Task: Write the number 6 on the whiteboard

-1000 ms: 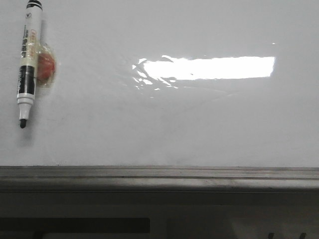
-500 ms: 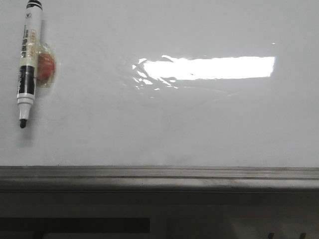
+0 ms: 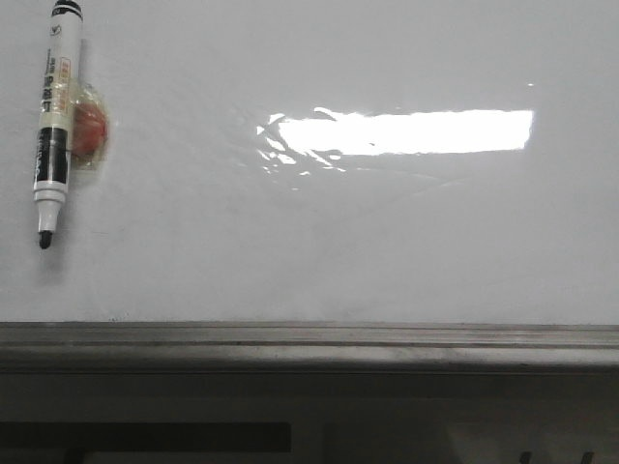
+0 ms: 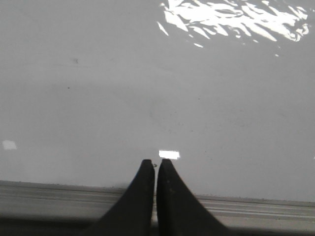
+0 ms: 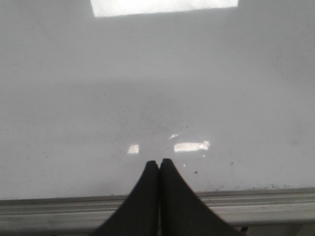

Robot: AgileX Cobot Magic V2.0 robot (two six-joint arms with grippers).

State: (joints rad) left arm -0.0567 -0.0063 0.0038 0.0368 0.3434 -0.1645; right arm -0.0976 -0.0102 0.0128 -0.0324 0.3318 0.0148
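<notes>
the whiteboard (image 3: 319, 242) lies flat and glossy white, with a bright rectangular glare near its middle and a grey metal ledge (image 3: 309, 338) along its near edge. a white-and-black marker (image 3: 53, 116) lies at its far left — uncapped, tip toward the ledge — touching a small red-orange object (image 3: 89, 130) just beside it.

Overhead light throws a bright rectangular glare (image 3: 401, 131) across the glossy whiteboard (image 3: 387, 242); elsewhere the light is soft, greyish, slightly grainy.
</notes>
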